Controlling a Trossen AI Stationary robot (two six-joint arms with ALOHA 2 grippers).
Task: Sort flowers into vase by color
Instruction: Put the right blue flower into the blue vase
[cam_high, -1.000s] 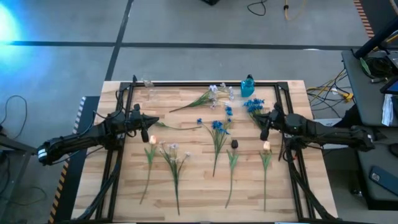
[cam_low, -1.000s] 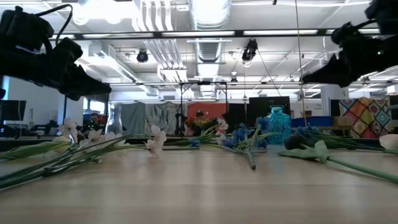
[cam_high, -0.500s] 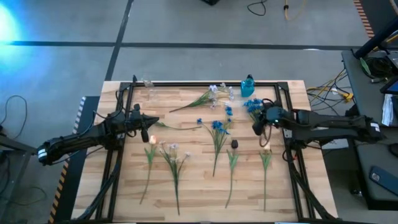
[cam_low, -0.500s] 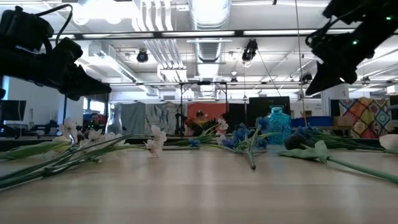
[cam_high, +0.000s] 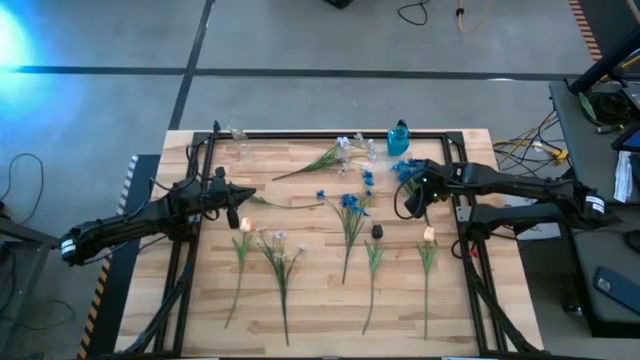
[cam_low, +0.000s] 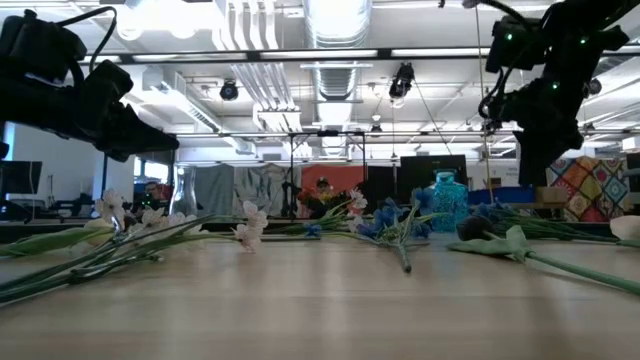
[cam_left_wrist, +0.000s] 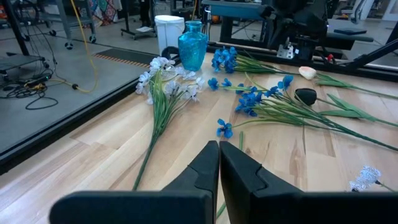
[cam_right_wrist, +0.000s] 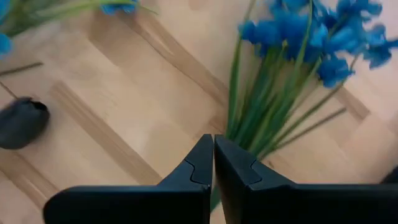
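Note:
Flowers lie on the wooden table: a bunch of blue blossoms by the blue vase, a white-lilac spray, blue stems, another white-lilac stem and peach tulips. My right gripper is shut and empty. It points down over the blue bunch's green stems and stands above the table in the low view. My left gripper is shut and empty, and hovers at the table's left.
A clear glass vase stands at the far left of the table. A dark bud lies mid-table. A black frame runs along the table's far edge and sides. Bare wood lies along the near edge.
My right gripper has swung from lying level to pointing down. It has come down a little toward the table, over the blue bunch's stems. Its fingers stay shut. The flowers have not moved.

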